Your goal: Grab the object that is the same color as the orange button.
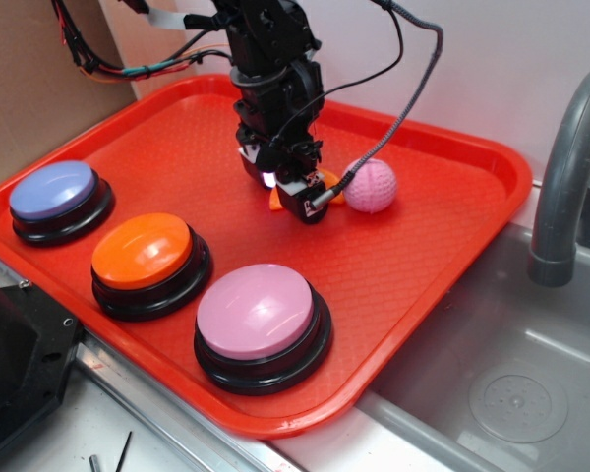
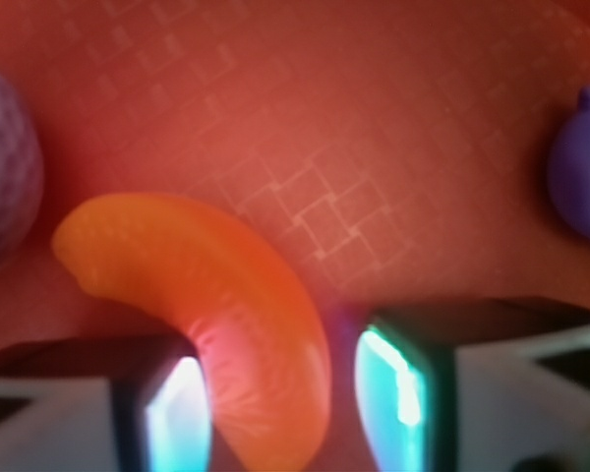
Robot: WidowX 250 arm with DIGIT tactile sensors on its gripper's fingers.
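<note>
On my exterior view, the large red plastic tray (image 1: pixel 442 236) with a fine grid texture holds almost everything. At its left end sits the round blue-purple domed push button (image 1: pixel 53 193) on a black base. Just to the right of it and nearer to me is the large round orange domed button (image 1: pixel 143 252), also on a black circular base. Next comes the pink domed button (image 1: pixel 257 314), close to the front rim of the tray. The three buttons stand in a diagonal row, near each other; I cannot tell if the bases touch.

Further right, at the middle of the tray, the black gripper (image 1: pixel 293 189) of the arm is down at the tray surface. Under it I see only small parts of the glossy orange crescent-shaped toy slice (image 1: pixel 275 206). Just beside it on the right lies the pink dimpled ball (image 1: pixel 372 187), also on the tray.

On my wrist view, the ball (image 2: pixel 5 167) is at the left edge, then the orange slice (image 2: pixel 206 295) lies flat on the tray, curving down between the two fingers. The left fingertip (image 2: pixel 172 418) is just beside the slice, the right fingertip (image 2: pixel 393 388) stands apart from it, so the jaws are parted and do not clamp it. At the right edge is a small purple toy (image 2: pixel 582 177), blurred.

Right of the tray, outside it, is a grey metal sink basin (image 1: pixel 511 383) with a grey faucet (image 1: pixel 565 177).
</note>
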